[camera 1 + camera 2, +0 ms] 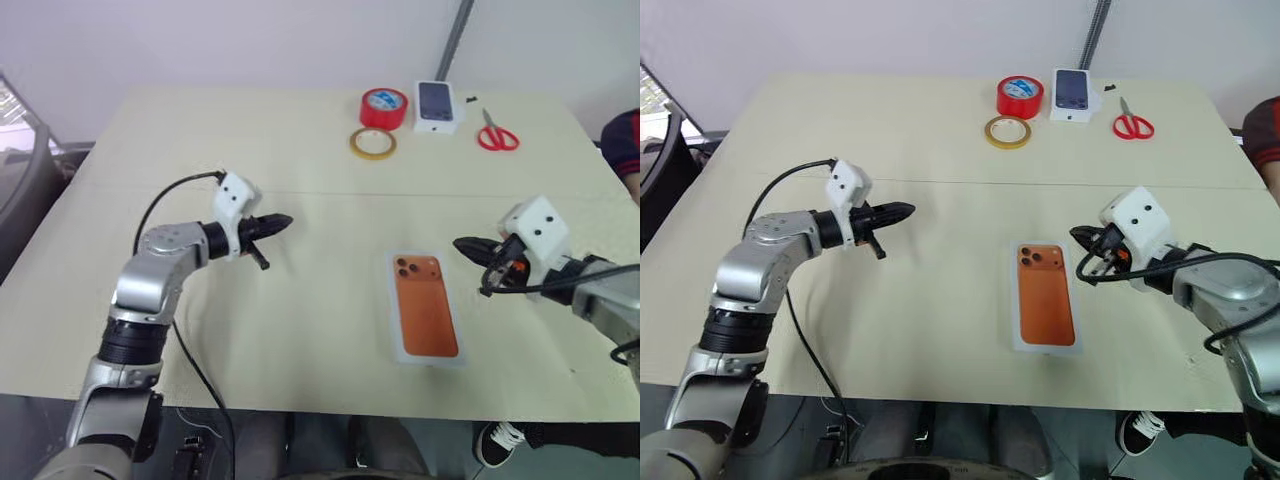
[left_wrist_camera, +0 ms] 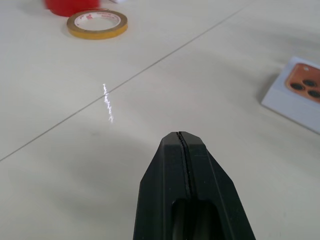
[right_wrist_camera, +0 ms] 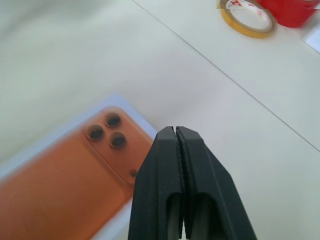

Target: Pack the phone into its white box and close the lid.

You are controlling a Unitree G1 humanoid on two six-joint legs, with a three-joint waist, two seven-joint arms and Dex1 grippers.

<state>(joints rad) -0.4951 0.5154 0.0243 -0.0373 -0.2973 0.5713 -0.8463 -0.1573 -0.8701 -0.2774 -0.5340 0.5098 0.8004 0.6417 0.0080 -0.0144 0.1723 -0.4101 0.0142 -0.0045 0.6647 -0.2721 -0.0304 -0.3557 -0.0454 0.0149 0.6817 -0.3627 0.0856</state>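
Both arms raised, inward-pointing — left gripper (image 1: 285, 220), right gripper (image 1: 461, 244)

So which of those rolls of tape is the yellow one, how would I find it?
Look to the far edge of the table, where a few small items sit. The yellow tape lies flat beside the red tape, slightly nearer the robot. It is the thinner, flatter ring, yellowish rather than red.

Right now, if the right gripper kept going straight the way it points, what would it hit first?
Most likely the lid picturing an orange phone. The shut right gripper points left and slightly down, just beside the lid's camera end. It appears to hang above the table, so depth is uncertain.
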